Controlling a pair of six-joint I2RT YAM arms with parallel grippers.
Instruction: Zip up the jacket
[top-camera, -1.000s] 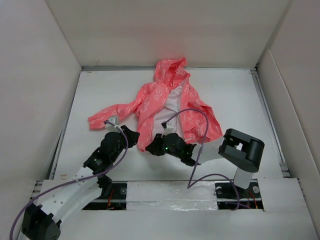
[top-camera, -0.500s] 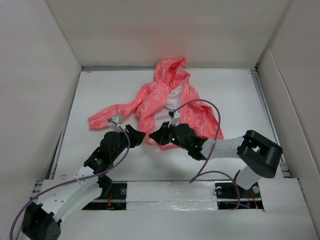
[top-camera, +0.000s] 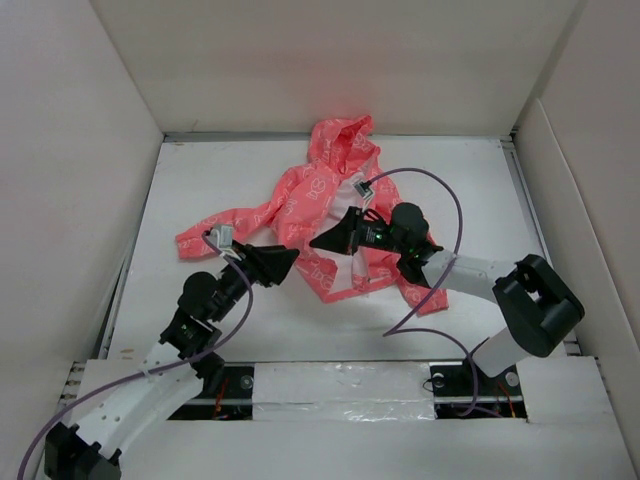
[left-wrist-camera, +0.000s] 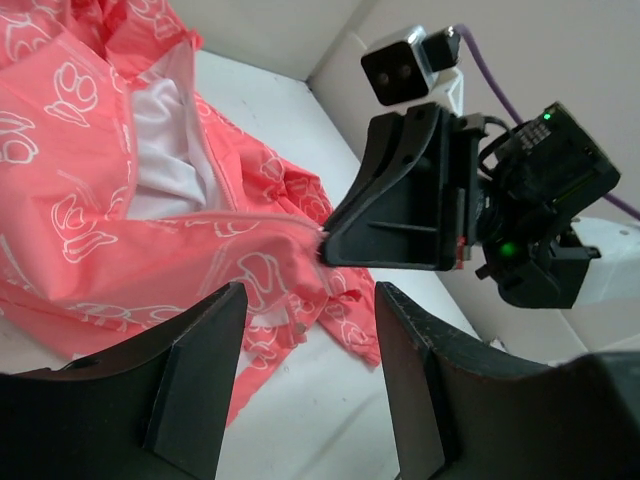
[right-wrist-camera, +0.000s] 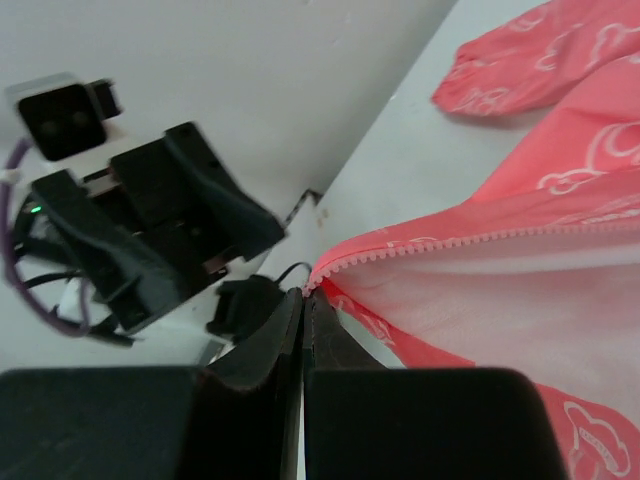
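Observation:
The coral-pink jacket lies open on the white table, hood toward the back wall, white lining showing. My right gripper is shut on the lower end of one zipper edge and holds it raised off the table. Its closed tips pinch the toothed tape right at its end. My left gripper faces it from the left, open, a short gap away. In the left wrist view its fingers frame bare table and the jacket hem, with nothing between them. The right gripper shows there holding the fabric edge.
One sleeve stretches left across the table. White walls enclose the table on three sides. Purple cables loop above the right arm. A raised rail runs along the table's right edge.
The right gripper closed on the zipper edge and carried it up the table away from the bases, lifting the hem. The left gripper opened wider and shifted right toward it.

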